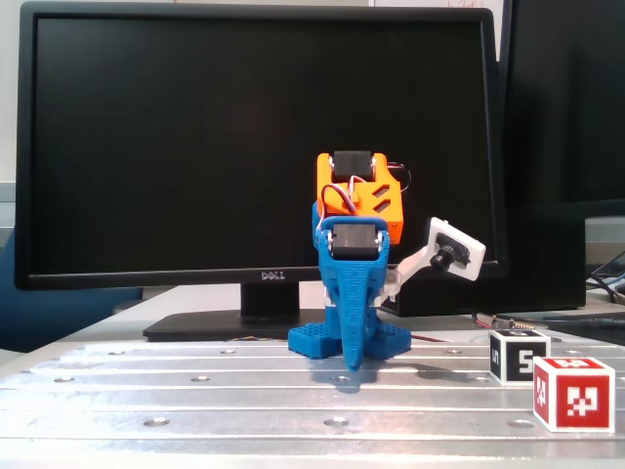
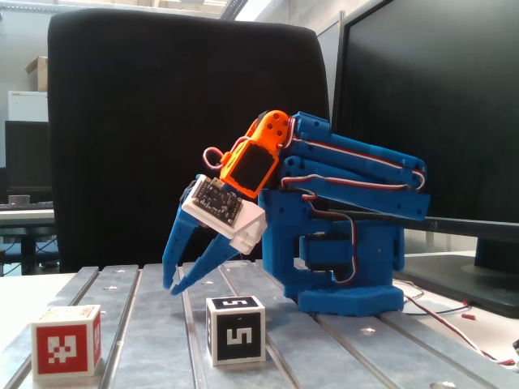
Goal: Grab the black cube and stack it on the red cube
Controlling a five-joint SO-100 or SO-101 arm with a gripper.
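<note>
The black cube (image 1: 519, 357) (image 2: 235, 330), with white edges and a white "5", rests on the metal table. Close beside it stands the red cube (image 1: 573, 394) (image 2: 66, 339), nearer the camera in the front fixed view and to the left in the side fixed view. The blue and orange arm is folded over its base. My gripper (image 2: 171, 290) (image 1: 350, 360) points down at the table, fingertips together and nothing held. In the side view it hangs just above the surface, behind and slightly left of the black cube, touching neither cube.
The slotted aluminium table (image 1: 195, 391) carries the arm's blue base (image 2: 349, 284). A Dell monitor (image 1: 259, 147) stands behind the arm, and a black chair back (image 2: 162, 121) is beyond the table. Cables (image 2: 454, 320) lie beside the base.
</note>
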